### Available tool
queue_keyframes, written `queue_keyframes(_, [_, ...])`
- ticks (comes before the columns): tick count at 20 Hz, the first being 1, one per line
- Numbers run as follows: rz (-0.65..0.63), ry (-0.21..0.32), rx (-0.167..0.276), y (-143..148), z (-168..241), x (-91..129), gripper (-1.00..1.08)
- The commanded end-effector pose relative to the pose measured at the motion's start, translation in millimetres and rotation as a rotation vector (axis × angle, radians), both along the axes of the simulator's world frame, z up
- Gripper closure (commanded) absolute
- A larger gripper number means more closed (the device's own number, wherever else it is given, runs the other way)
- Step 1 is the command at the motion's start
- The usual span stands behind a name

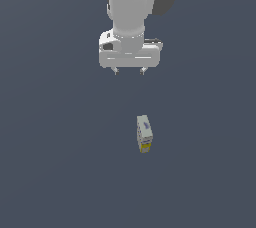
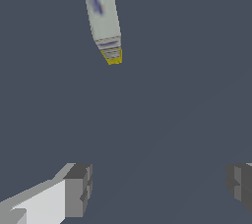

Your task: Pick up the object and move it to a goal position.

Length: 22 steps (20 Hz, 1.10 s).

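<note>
The object is a small elongated whitish-grey box with a bluish mark on the side and a yellow end, standing upright on the dark grey floor. In the wrist view the object lies well away from the fingers, with its yellow end down on the floor. My white gripper hangs in the air, apart from the box and farther back in the exterior view. It is open. Its two grey fingertips stand wide apart, and only bare floor shows between them.
The white arm comes down from the top of the exterior view. A plain dark grey floor spreads around the box on all sides.
</note>
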<state>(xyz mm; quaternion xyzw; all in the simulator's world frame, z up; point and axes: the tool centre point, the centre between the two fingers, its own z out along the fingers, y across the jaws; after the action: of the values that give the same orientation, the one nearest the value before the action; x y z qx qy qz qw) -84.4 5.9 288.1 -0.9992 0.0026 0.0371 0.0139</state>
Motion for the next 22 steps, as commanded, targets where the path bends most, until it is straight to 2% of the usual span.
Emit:
queue_keyframes(1, [0.0,0.0,0.0,0.0,0.0,0.0,-0.92])
queue_keyframes(15, [0.032,0.016,0.006,10.3,-3.4,2.6,-0.92])
queue_keyframes(22, [0.05,0.006,0.0,14.5,-8.4,21.7,-0.92])
